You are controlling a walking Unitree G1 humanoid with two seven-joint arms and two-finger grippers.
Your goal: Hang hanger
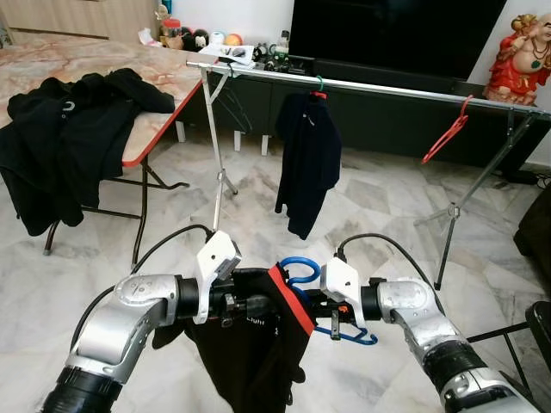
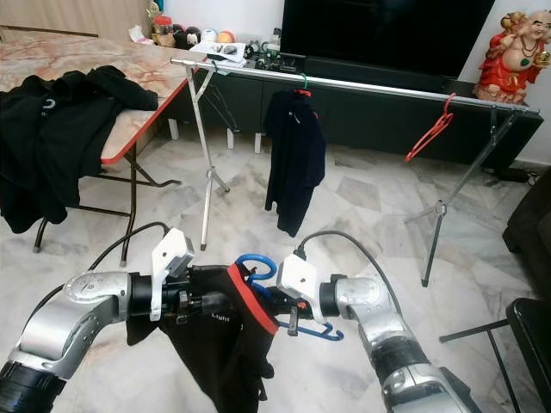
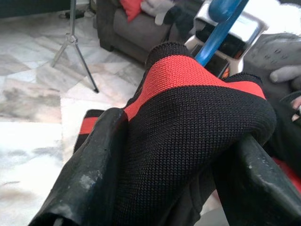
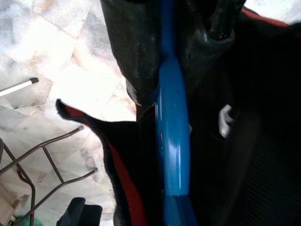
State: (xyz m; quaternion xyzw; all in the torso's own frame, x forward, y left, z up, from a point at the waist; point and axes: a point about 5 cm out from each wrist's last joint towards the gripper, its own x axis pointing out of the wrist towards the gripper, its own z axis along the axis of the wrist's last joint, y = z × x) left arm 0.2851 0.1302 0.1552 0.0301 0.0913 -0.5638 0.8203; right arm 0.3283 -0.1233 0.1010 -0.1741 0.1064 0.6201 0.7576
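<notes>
Low in front of me I hold a black garment (image 1: 250, 348) with a red collar band (image 3: 188, 89). My left gripper (image 1: 248, 305) is open at the fabric near the collar, and its fingers (image 3: 94, 174) are wide apart. A blue plastic hanger (image 1: 298, 269) pokes out beside the collar with its hook upward. My right gripper (image 1: 317, 306) is shut on the hanger's bar (image 4: 171, 132). Further off across the room runs a long silver clothes rail (image 1: 387, 89) on tripod legs.
On the rail hang a dark shirt (image 1: 306, 163) on a green hanger and a bare red hanger (image 1: 448, 133). A red-edged table (image 1: 159, 125) with piled black clothes (image 1: 60, 138) stands at the left. Behind the rail are a TV cabinet (image 1: 387, 120) and a statue (image 1: 521, 56).
</notes>
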